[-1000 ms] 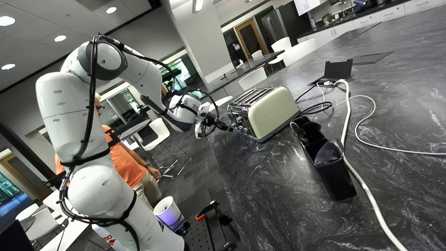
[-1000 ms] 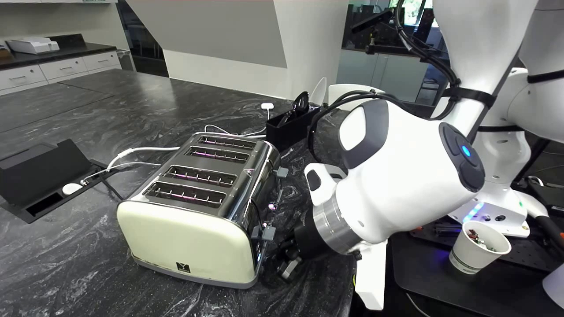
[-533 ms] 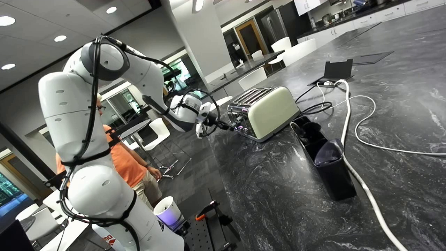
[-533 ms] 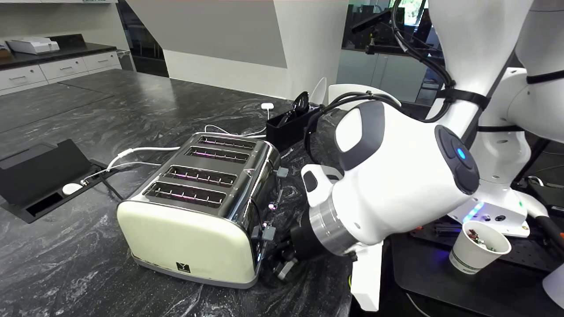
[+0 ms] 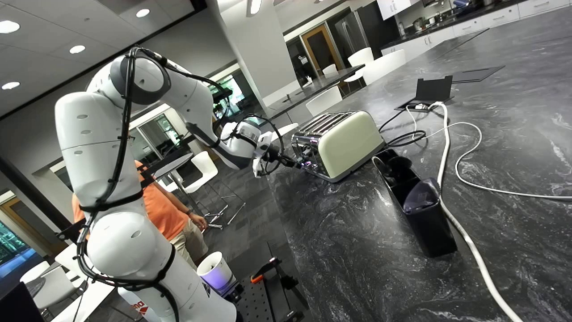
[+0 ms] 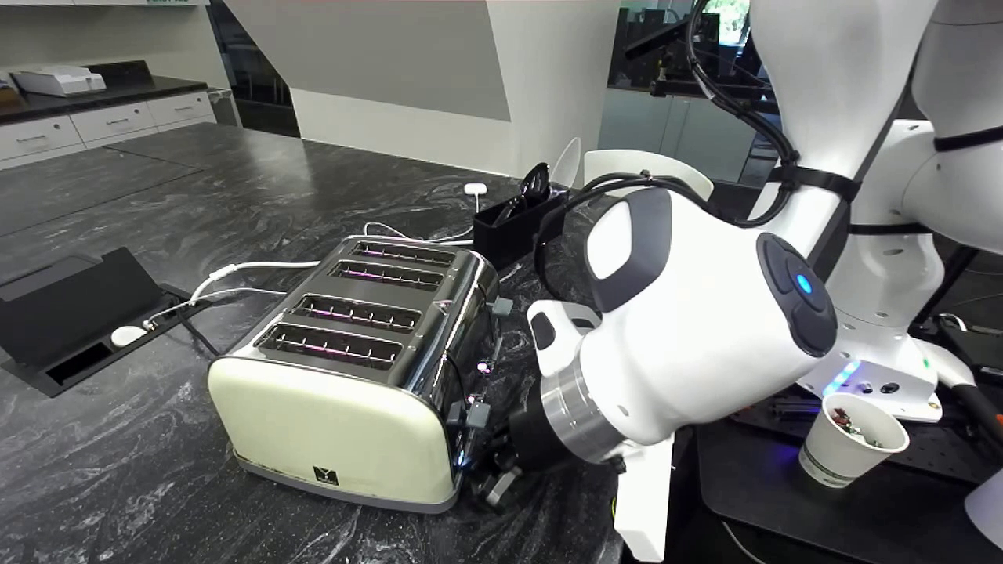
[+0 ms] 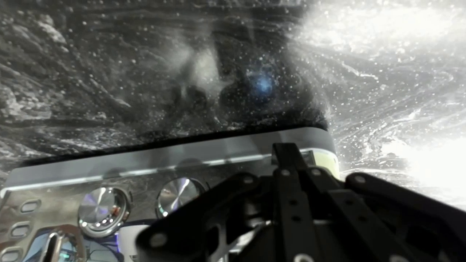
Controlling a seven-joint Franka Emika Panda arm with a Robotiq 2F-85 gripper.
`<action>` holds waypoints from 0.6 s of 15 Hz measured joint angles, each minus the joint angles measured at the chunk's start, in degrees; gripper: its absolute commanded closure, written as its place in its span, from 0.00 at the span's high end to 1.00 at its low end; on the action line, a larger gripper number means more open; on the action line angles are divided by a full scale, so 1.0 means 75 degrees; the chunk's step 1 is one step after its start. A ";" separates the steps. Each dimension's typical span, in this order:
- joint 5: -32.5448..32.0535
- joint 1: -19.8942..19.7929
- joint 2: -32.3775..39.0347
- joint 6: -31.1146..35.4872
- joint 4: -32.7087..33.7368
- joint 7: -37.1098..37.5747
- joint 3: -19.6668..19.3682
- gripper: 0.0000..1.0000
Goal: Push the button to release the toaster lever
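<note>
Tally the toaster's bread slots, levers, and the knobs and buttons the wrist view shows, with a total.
Bread slots: 4
Grey levers: 2
Round knobs in the wrist view: 2
Oblong buttons in the wrist view: 3
Total: 11

A long black box (image 5: 430, 230) sits on the dark surface (image 5: 348, 250), with dark things (image 6: 536, 182) poking out. A thick white cord (image 5: 474, 256) runs just beside it. A black flap (image 5: 433, 89) stands up near the cord's far end. In an exterior view, a paper cup (image 6: 840, 454) has little bits (image 6: 850, 424) in it. Farther back are white chairs (image 5: 325, 100) and a person in orange (image 5: 165, 210), and round lights (image 5: 77, 49) shine above.
</note>
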 measured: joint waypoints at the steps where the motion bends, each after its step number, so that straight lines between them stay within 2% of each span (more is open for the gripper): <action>1: -0.0022 0.0023 0.0031 -0.0003 0.0035 0.0000 -0.0023 0.00; 9: -0.0238 0.0131 0.0070 -0.0138 0.0078 0.0403 -0.0069 0.00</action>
